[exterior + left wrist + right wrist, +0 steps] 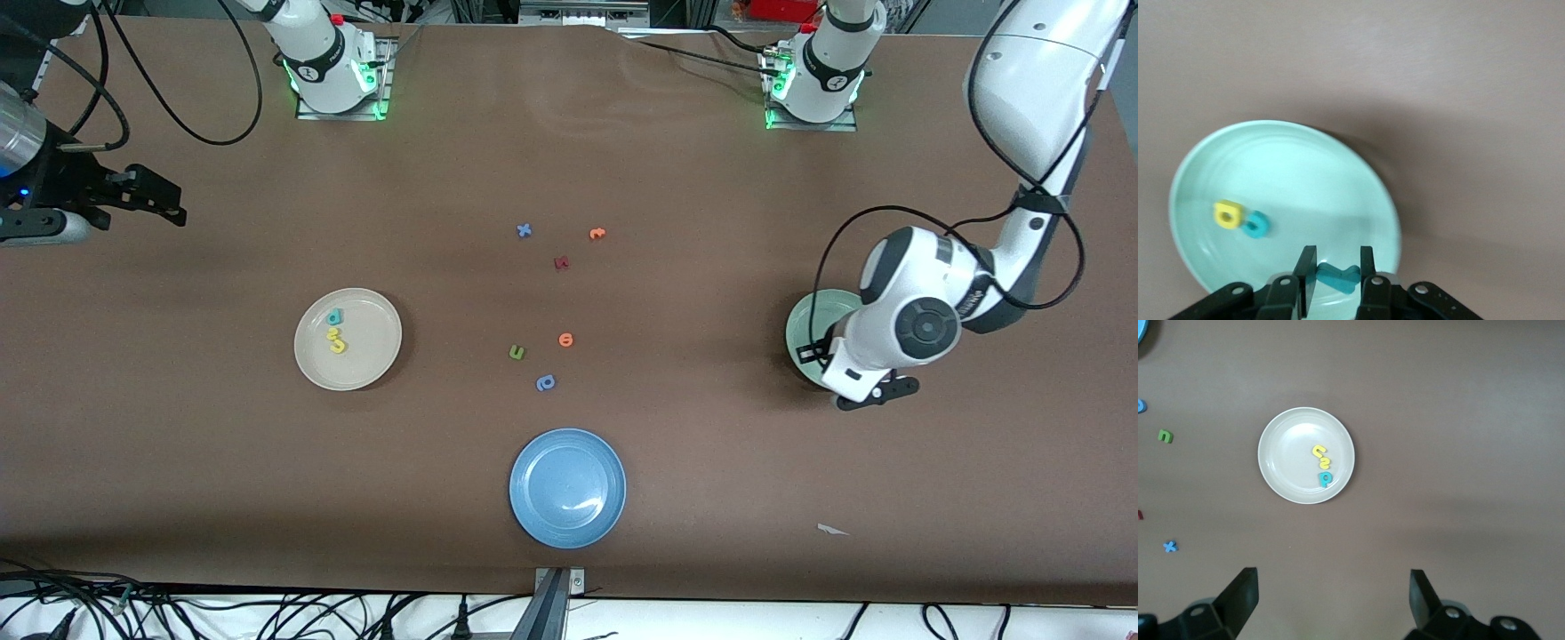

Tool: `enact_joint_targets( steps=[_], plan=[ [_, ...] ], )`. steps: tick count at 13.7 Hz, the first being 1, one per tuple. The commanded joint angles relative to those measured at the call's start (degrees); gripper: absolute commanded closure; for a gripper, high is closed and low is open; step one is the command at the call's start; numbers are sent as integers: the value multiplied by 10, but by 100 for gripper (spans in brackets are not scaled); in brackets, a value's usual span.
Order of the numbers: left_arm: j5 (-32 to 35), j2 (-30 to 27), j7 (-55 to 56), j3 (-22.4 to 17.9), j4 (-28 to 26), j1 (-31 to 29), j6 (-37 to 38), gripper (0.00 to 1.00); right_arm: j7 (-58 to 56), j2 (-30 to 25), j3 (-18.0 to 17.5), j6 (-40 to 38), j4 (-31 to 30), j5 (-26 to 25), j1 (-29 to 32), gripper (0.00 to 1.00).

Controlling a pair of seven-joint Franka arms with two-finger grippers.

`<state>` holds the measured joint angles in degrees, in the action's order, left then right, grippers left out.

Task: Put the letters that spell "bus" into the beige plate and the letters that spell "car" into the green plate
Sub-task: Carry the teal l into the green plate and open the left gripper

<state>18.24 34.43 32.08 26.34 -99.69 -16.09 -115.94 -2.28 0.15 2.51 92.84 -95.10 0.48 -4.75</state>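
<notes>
- Right gripper (169,203): at the right arm's end of the table, raised above bare tabletop, fingers spread wide, holding nothing; this arm waits.
- Beige plate (373,342): toward the right arm's end of the table. Contents: teal "b" (334,316), with the two yellow letters (337,341) touching each other just beside it, nearer the front camera.
- Loose letters mid-table, well apart from all plates: blue "x" (524,230), orange letter (597,234), dark red letter (561,263), second orange letter (565,340), green "u" (517,353), blue round-bowled letter (545,383).
- Blue plate (567,487): nearest the front camera, nothing in it.
- Green plate (805,329): toward the left arm's end, partly covered by the left arm. Contents, per left wrist view: yellow "a" (1227,213) and teal "c" (1256,225), touching.
- Left gripper (1336,273): over the green plate's rim, fingers clamped on the teal "r" (1337,275).
</notes>
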Motion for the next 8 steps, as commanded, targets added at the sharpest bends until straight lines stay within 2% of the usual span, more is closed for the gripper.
enact_joint_targets(
  steps=[1,2,3,4,5,8],
  plan=[
    [9,12,-53,6,-18,-23,6,81,3,0,-5,1,1,0,-3,0],
    [9,15,-56,6,-18,-27,6,77,3,0,-4,-1,1,0,-3,0],
    [9,14,-60,6,-19,-30,7,54,3,0,-4,-2,0,0,-3,0],
    [9,12,-62,6,-15,-32,7,19,3,0,-3,1,-1,-1,-3,0],
    [9,7,-64,7,-10,-32,8,0,3,4,-1,7,-1,0,-2,0],
    [0,-41,-97,10,-6,-46,18,0,2,7,0,8,-3,1,-1,0]
  ],
)
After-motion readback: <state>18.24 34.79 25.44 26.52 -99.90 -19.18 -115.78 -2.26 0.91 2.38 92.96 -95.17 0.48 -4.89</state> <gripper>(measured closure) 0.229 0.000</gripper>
